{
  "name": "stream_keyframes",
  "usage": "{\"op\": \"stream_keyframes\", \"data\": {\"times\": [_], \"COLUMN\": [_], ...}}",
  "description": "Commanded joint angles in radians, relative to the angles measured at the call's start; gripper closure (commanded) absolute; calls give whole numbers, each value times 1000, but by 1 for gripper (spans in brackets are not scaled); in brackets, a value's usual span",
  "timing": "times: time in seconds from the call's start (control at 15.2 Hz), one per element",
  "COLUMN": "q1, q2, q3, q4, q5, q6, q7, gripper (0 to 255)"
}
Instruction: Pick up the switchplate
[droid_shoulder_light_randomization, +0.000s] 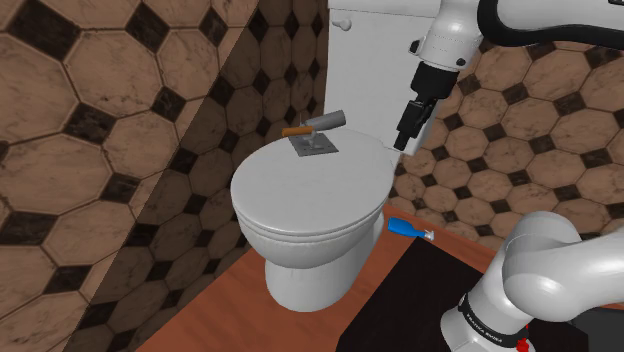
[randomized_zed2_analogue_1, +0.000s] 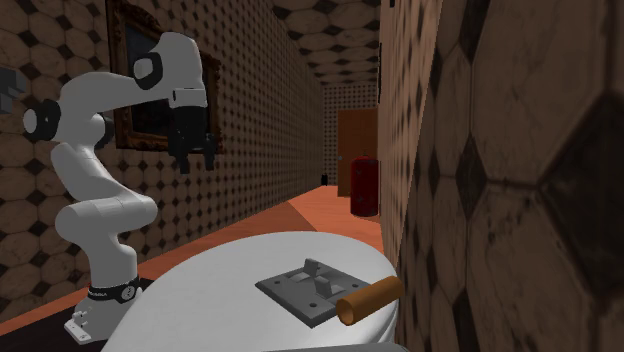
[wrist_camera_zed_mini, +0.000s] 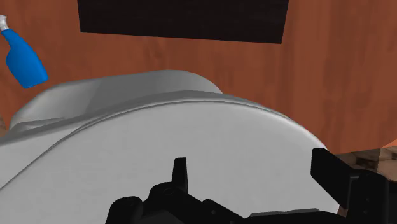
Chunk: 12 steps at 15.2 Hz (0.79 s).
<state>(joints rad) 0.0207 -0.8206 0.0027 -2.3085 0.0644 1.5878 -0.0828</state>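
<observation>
In the shoulder view, a white toilet lid (droid_shoulder_light_randomization: 300, 205) sat in the middle. On its far part, near the tank, the grey switchplate (droid_shoulder_light_randomization: 315, 147) lay flat, with a brown-handled tool (droid_shoulder_light_randomization: 300, 131) at its far edge. To the right, the gripper (droid_shoulder_light_randomization: 404, 143) hung in the air, well apart from the plate, its 2 fingers spread and holding nothing. A blue bottle (droid_shoulder_light_randomization: 408, 231) lay on the floor right of the toilet.

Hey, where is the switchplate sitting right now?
The flat grey square switchplate lies on the white toilet lid, at its back end near the tank, around the middle of the shoulder view, with a brown-handled tool right beside it.
</observation>
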Motion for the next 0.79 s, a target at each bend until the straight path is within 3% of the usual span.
{"op": "stream_keyframes", "data": {"times": [0.0,0.73], "q1": [0,-3], "q2": [0,416], "q3": [0,-49], "q4": [0,187], "q5": [0,-59], "q6": [0,191], "q7": [0,-122], "gripper": [0,0]}}
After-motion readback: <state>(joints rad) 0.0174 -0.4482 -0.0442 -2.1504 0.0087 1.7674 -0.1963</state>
